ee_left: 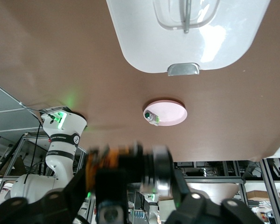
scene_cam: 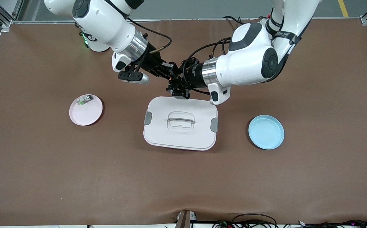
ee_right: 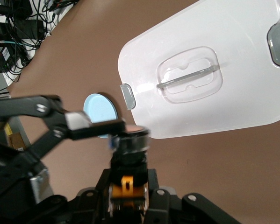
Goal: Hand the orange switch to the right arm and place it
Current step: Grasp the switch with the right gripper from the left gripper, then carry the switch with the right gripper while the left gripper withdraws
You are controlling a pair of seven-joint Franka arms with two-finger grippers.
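Observation:
The orange switch (scene_cam: 170, 77) hangs in the air between my two grippers, over the table just past the edge of the white lidded box that lies farthest from the front camera. My right gripper (scene_cam: 167, 73) is shut on its orange body (ee_right: 126, 185), with the black barrel and orange cap (ee_right: 132, 135) sticking out. My left gripper (scene_cam: 176, 84) is open around the switch (ee_left: 140, 163), one finger on each side of it. One left finger (ee_right: 97, 123) lies beside the cap in the right wrist view.
A white lidded box (scene_cam: 158, 133) sits mid-table below the grippers. A pink plate (scene_cam: 87, 115) holding a small clear-and-green part (scene_cam: 84, 99) lies toward the right arm's end. An empty blue plate (scene_cam: 266, 132) lies toward the left arm's end.

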